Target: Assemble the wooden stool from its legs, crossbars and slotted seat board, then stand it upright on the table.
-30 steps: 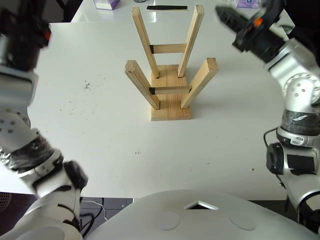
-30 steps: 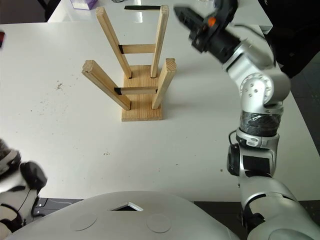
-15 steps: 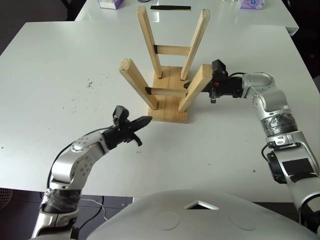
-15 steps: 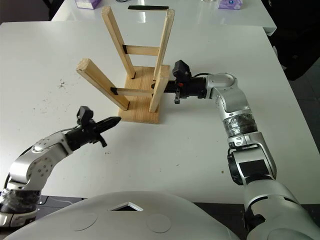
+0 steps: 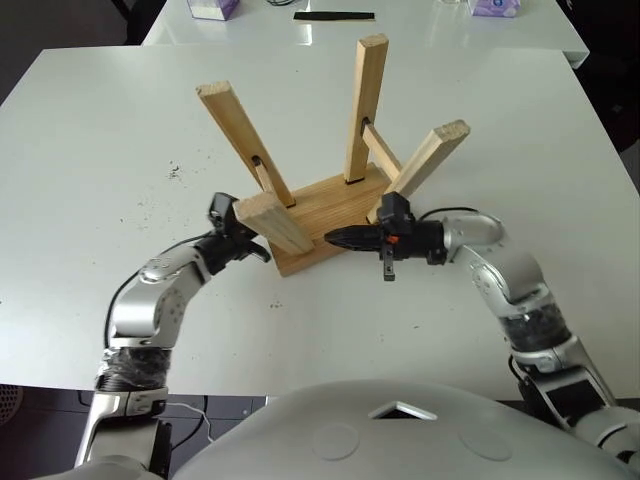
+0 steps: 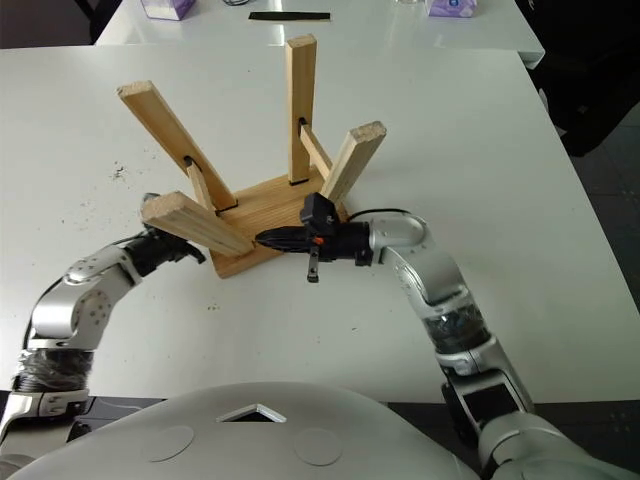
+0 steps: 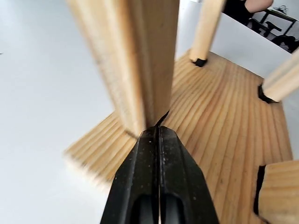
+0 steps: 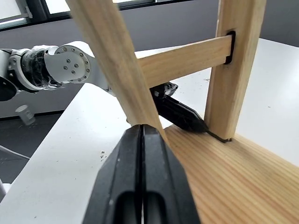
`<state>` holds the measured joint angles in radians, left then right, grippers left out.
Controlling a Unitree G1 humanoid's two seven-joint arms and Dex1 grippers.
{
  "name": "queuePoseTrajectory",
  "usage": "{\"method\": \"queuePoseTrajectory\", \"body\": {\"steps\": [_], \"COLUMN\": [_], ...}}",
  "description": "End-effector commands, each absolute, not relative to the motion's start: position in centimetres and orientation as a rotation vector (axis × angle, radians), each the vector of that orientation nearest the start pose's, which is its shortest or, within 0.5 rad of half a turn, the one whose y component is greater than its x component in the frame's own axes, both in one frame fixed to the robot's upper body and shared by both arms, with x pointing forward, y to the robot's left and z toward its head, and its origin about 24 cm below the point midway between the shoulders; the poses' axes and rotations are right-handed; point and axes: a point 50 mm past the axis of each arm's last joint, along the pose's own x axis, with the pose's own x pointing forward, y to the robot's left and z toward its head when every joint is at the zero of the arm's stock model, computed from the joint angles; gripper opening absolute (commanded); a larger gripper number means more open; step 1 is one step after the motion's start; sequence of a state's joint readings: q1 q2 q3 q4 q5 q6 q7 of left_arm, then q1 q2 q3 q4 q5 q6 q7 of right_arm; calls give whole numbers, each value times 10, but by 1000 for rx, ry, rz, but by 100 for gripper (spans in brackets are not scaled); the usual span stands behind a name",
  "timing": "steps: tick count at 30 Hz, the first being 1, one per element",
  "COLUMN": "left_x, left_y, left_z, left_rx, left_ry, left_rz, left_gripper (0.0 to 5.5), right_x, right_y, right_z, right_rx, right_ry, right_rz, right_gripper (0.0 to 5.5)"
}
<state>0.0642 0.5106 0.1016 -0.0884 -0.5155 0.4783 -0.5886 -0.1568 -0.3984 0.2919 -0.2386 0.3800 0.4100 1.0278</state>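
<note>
Assembling: we judge finished; stool [image 5: 365, 110] legs-up, flip remains.
Left hand [image 7: 158, 131]: pressed together, against near leg [image 5: 272, 220].
Right hand [image 5: 335, 238]: pressed together at seat board [image 5: 325, 205].

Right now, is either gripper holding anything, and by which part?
Nothing held: left gripper and right gripper are shut, tips at leg bases of the stool.

legs [image 5: 364, 105] ring seat board [image 5: 330, 200], crossbars [image 5: 380, 152] bridging gaps
</note>
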Motion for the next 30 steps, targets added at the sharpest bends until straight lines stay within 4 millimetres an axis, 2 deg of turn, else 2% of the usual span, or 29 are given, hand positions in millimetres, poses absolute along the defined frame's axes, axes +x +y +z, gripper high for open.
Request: {"method": "queuePoseTrajectory", "body": {"steps": [1, 4, 6, 10, 13, 17, 21, 26, 30], "left_x": [214, 201, 185, 139, 138, 153, 165, 161, 158], "left_y": [256, 262, 261, 246, 242, 237, 226, 216, 228], "left_z": [54, 60, 56, 37, 31, 20, 12, 13, 17], "left_rx": [-139, -171, -182, -167, -147, -129, -136, -145, -117], "left_ry": [373, 353, 395, 578, 621, 629, 622, 616, 621], "left_rz": [-395, -333, -329, -455, -495, -502, -534, -589, -561], "left_gripper": [3, 3, 3, 3, 3, 3, 3, 3, 3], "right_x": [205, 177, 175, 226, 248, 263, 266, 262, 257], "right_y": [-128, -140, -154, -201, -216, -210, -197, -187, -185], "right_z": [92, 97, 93, 62, 54, 38, 23, 19, 20], "right_rx": [-85, -89, -116, -297, -334, -353, -349, -335, -327], "right_ry": [234, 289, 342, 434, 443, 461, 494, 487, 477], "right_rz": [1321, 1340, 1277, 866, 756, 772, 851, 921, 932], "right_gripper": [0, 0, 0, 0, 0, 0, 0, 0, 0]}}
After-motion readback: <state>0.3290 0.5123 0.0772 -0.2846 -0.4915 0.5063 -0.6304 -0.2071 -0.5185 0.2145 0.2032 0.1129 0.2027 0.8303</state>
